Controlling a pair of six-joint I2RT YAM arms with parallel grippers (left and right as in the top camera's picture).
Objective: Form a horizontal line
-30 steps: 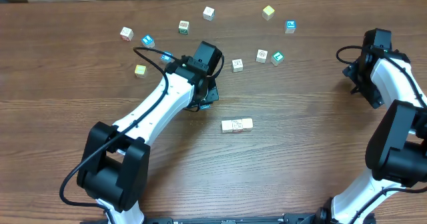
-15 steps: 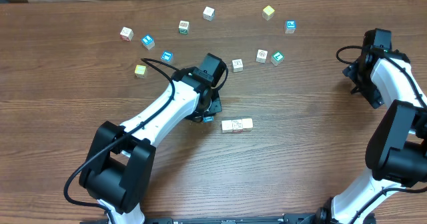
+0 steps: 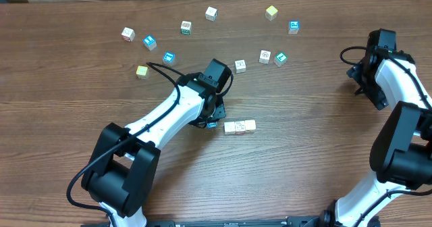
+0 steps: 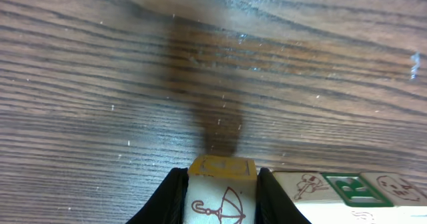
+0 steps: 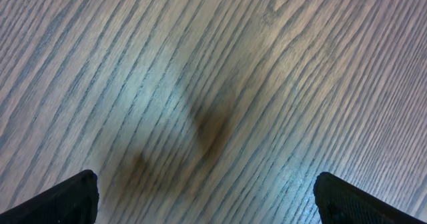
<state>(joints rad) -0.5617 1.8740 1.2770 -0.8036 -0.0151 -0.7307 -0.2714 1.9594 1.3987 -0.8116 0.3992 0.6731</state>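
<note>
Left pincer point(image 4: 222, 199): clenched on an umbrella-printed cube point(image 4: 222, 184), which has a yellowish top edge. My dark fingers point(image 4: 170, 197) press on both of its sides. The cube sits low over the wood-grain desk point(image 3: 304, 153); I cannot tell whether it touches.

Just right of my right-hand finger is the horizontal line point(image 4: 347, 189). Three cube tops show in the wrist view: a small figure, a green letter and a face, all touching in a row. The row's near end is right beside the finger, and the finger stands between the held cube and the row. From overhead the row lies level across the desk, at mid-desk and just right of my pincer.

Farther out, loose cubes are scattered in an arc along the far side. A pale yellow cube point(image 3: 142, 71) and a blue-marked cube point(image 3: 169, 57) lie to the left. A white cube point(image 3: 240, 66) lies beyond the row, well apart from it.

Right pincer point(image 5: 205, 201): released, tips spread wide at the frame corners, only bare desk between them. It sits at the desk's far right, well away from every cube.
</note>
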